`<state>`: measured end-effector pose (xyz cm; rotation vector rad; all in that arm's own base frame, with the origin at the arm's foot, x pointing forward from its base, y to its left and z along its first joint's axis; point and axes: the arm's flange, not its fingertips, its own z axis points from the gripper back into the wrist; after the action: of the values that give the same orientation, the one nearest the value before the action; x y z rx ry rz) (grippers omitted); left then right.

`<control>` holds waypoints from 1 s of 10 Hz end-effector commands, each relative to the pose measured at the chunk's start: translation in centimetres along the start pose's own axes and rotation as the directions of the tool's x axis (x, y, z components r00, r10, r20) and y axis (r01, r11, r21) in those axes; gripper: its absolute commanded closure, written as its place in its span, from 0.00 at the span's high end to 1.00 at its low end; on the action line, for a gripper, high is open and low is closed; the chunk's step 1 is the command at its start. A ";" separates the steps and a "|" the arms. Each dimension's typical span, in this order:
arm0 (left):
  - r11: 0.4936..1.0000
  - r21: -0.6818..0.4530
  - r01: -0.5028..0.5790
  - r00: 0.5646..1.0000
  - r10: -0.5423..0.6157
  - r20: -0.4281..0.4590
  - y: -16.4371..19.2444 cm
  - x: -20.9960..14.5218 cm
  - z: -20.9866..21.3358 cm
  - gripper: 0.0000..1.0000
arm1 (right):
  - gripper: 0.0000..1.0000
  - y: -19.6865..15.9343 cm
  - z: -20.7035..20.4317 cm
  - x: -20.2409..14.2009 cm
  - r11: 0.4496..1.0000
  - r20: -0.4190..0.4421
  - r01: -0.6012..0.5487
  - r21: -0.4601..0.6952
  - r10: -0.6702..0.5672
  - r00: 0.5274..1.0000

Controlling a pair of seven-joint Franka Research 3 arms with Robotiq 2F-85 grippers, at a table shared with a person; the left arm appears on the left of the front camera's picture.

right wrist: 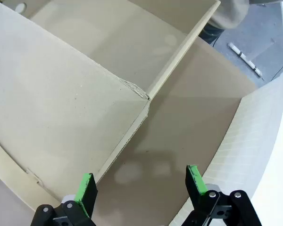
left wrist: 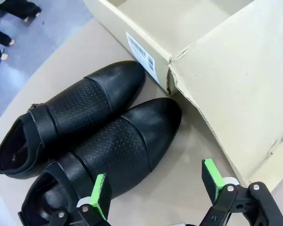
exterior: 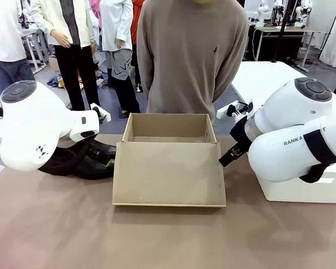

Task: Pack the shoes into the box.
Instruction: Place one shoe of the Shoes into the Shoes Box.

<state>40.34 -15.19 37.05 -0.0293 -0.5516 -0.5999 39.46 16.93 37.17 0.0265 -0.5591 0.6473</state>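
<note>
Your left gripper (left wrist: 155, 182), jaws spread and empty, hangs over the shoes (left wrist: 104, 132), which lie side by side ahead of it with toes at the box's (left wrist: 114, 24) side wall; the lid's (left wrist: 245, 84) edge runs just outside one finger. Your right gripper (right wrist: 140, 179), equally spread, straddles the lid's other edge, with bare table (right wrist: 179, 136) ahead, the white block (right wrist: 266, 141) close beside one finger, and a person (exterior: 190, 56) beyond the box.

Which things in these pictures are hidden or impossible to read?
- Front view: shoes mostly hidden behind the left arm.
- Left wrist view: label print on the box too small to read.
- Left wrist view: nearer shoe heel cut off by the bottom edge.
</note>
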 end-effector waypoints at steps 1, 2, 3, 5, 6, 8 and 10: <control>1.000 0.000 0.000 1.000 0.000 0.000 0.0 0.0 0.0 1.00 | 1.00 0.0 0.0 0.0 1.000 0.001 0.000 0.000 0.000 1.000; 1.000 0.000 0.000 1.000 0.000 0.000 0.0 0.0 0.0 1.00 | 1.00 0.0 0.0 0.0 1.000 0.001 0.000 0.000 0.000 1.000; 1.000 0.000 0.000 1.000 0.000 0.000 0.0 0.0 0.0 1.00 | 1.00 0.0 0.0 0.0 1.000 0.001 0.000 0.000 0.000 1.000; 1.000 0.000 0.000 1.000 0.000 0.000 0.0 0.0 0.0 1.00 | 1.00 0.0 0.0 0.0 1.000 0.001 0.000 0.000 0.000 1.000; 1.000 0.000 0.000 1.000 0.000 0.000 0.0 0.0 0.0 1.00 | 1.00 0.0 0.0 0.0 1.000 0.001 0.000 0.000 0.000 1.000; 1.000 0.000 0.000 1.000 0.000 0.000 0.0 0.0 0.0 1.00 | 1.00 0.0 0.0 0.0 1.000 0.001 0.000 0.000 0.000 1.000; 1.000 0.000 0.000 1.000 0.000 0.000 0.0 0.0 0.0 1.00 | 1.00 0.0 0.0 0.0 1.000 0.001 0.000 0.000 0.000 1.000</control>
<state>40.34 -15.20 37.05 -0.0293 -0.5516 -0.6002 39.46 16.93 37.17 0.0261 -0.5591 0.6479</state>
